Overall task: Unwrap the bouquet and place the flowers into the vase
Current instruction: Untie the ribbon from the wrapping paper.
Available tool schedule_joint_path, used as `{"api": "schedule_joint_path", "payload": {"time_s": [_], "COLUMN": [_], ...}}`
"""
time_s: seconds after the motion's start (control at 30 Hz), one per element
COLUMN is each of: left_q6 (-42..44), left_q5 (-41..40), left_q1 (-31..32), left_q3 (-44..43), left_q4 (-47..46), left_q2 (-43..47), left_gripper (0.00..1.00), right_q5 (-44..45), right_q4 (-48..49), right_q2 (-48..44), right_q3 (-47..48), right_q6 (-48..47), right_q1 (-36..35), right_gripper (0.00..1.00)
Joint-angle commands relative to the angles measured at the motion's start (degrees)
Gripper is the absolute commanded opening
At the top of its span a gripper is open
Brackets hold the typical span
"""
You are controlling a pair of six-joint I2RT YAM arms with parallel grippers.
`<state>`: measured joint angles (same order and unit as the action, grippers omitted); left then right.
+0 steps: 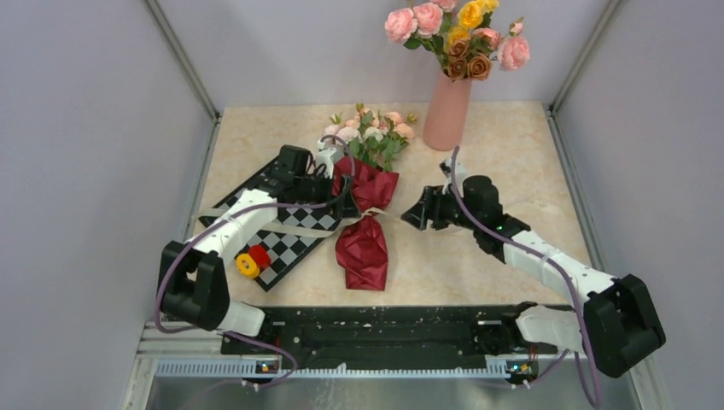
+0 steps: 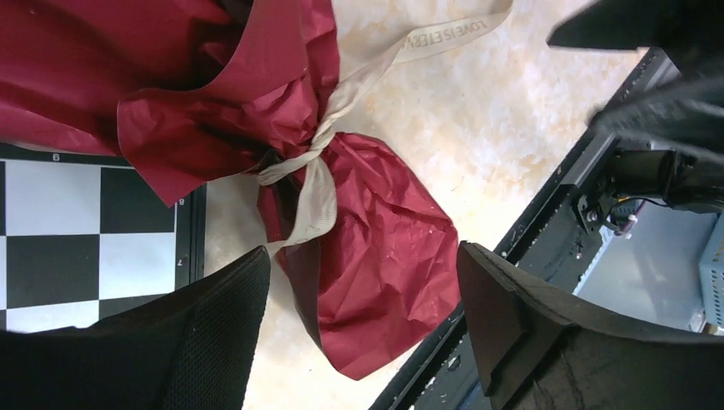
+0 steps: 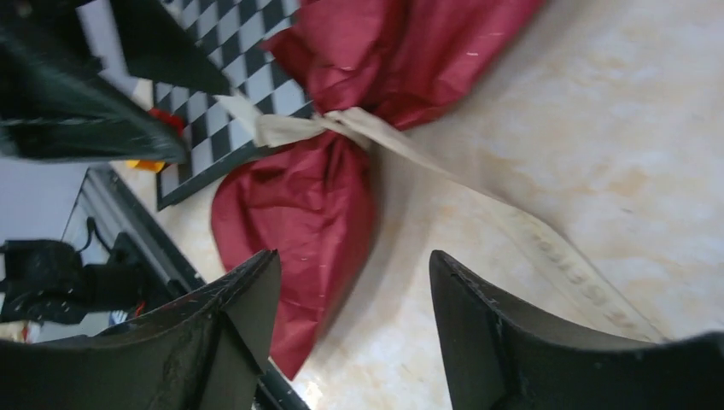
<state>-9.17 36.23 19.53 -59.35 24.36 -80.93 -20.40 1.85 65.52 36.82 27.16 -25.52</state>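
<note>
The bouquet [image 1: 364,224] lies across the table's middle in crinkled dark red paper, with its small pale blooms [image 1: 372,130] towards the back. A cream ribbon [image 2: 314,175] is knotted round its waist; one printed tail [image 3: 555,248] trails over the table. My left gripper [image 1: 340,178] hovers over the upper wrap, open, and the paper's lower end [image 2: 384,256] shows beyond its fingers [image 2: 213,342]. My right gripper [image 1: 417,213] stands open just right of the knot, near the ribbon tail, holding nothing. The salmon-pink vase [image 1: 447,113] stands upright at the back.
Larger pink, yellow and brown roses [image 1: 457,34] fill the vase. A chessboard [image 1: 286,239] lies left of the bouquet, partly under it, with a yellow piece [image 1: 248,266] and a red piece [image 1: 259,255] on its near corner. A black rail [image 1: 384,329] runs along the front edge.
</note>
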Motion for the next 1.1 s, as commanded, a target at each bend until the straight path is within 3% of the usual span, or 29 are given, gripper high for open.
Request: {"api": "schedule_joint_path", "payload": {"time_s": [0.0,0.1,0.43,0.9,1.07], "left_q6": [0.0,0.3,-0.2,-1.4,-2.8], "left_q5": [1.8,1.3,-2.2,-5.0,-1.8], "left_q1": [-0.1,-0.1,-0.1,-0.1,-0.1], "left_q3": [-2.1,-3.0,-3.9,-4.5,-4.8], "left_q4": [1.5,3.5,5.7,5.6,4.6], "left_q2": [-3.9,-6.0,-9.4,-11.0,-12.1], "left_gripper": [0.8,0.71,0.58,0.59,0.48], "right_q5": [2.2,2.6,5.4,9.8,10.4], "right_q4": [10.6,11.1,10.4,7.3,6.6], "right_q2": [3.3,8.9,19.6,27.5,29.6], "right_q3": [1.6,4.9,13.3,19.8,21.1], "right_q6": [1.5,1.2,-2.5,-4.4,-4.8], "right_q1": [-6.5,-8.9,-14.7,-16.9,-17.3], "right_gripper": [0.63,0.57,0.48,0.38,0.37]}}
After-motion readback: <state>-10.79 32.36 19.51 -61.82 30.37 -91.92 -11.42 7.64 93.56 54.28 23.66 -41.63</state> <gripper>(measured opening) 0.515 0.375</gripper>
